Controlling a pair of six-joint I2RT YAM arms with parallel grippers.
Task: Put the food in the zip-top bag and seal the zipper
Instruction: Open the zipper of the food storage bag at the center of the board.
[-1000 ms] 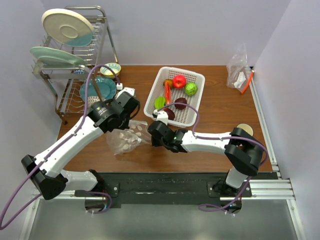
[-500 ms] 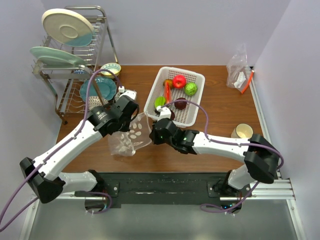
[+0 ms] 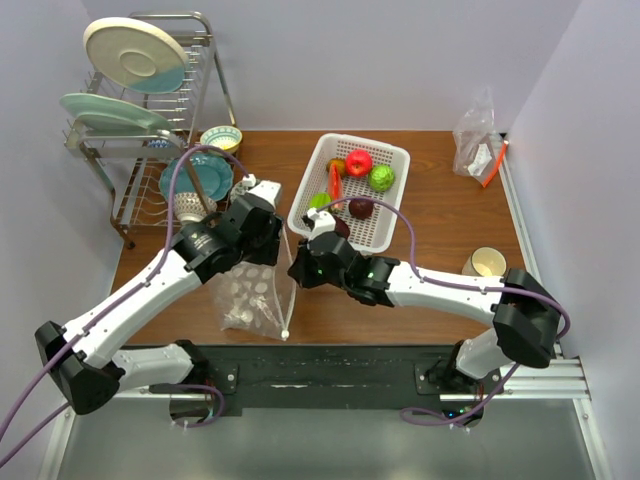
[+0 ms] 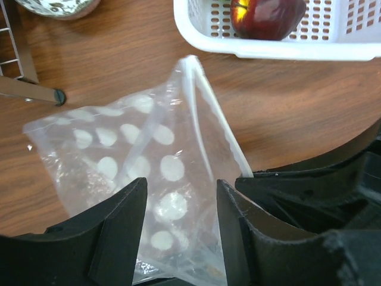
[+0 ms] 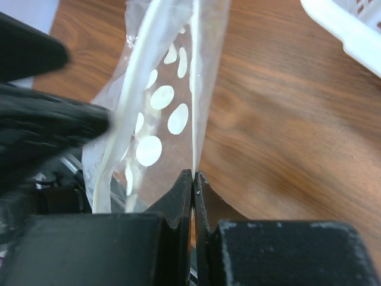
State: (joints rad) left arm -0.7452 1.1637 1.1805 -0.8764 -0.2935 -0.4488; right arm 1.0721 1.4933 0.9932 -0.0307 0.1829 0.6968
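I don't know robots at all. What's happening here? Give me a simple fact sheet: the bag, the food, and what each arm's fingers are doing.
Bag: clear plastic zip-top bag, white-dotted, on the brown wooden table
Zipper: pale strip along the bag's edge, apparently unsealed
Food: toy fruits and vegetables, all visible pieces in the white plastic basket
Left fingers: open, over the bag
Right fingers: shut on the bag's edge

White-shelled left arm and right arm, black joints, matte black jaws (blunt, wedge-like), looping purple cables.
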